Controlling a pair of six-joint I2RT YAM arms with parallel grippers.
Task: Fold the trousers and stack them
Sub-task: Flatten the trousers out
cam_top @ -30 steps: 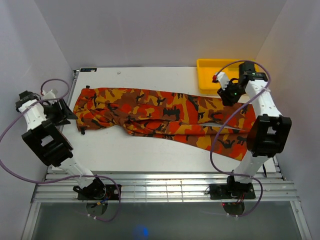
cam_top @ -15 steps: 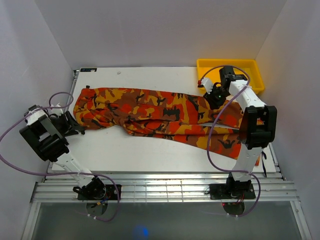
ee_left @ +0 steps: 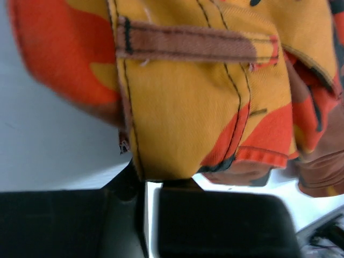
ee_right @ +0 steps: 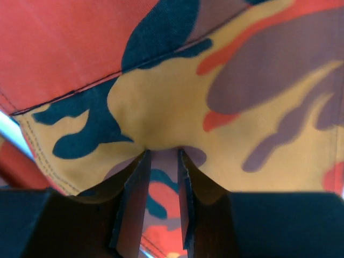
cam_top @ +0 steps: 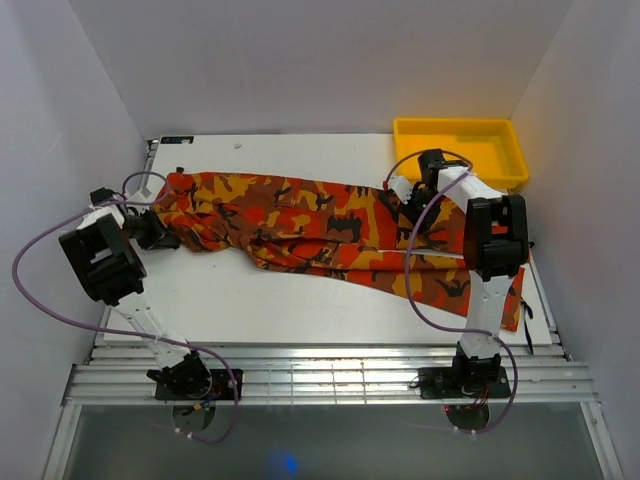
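Note:
The camouflage trousers [cam_top: 300,225] lie stretched across the table, waist at the left and leg ends at the right. My left gripper [cam_top: 158,232] is at the waist's left edge. In the left wrist view its dark fingers [ee_left: 226,226] stand almost together, with the waistband corner [ee_left: 183,107] caught at the tips of the left gripper [ee_left: 152,185]. My right gripper [cam_top: 405,203] is over the middle of the upper leg. In the right wrist view the right gripper's narrow fingers stand apart over flat cloth of the trousers [ee_right: 177,97].
A yellow tray [cam_top: 460,124] stands at the back right corner, just behind the right arm. One leg end [cam_top: 512,300] lies near the table's right edge. Bare white table [cam_top: 300,310] lies in front of the trousers. Grey walls close in on both sides.
Both arms came in onto the cloth: the left one right to the waist edge, bunching it inward, the right one left and down onto the leg. Both sets of fingers have narrowed.

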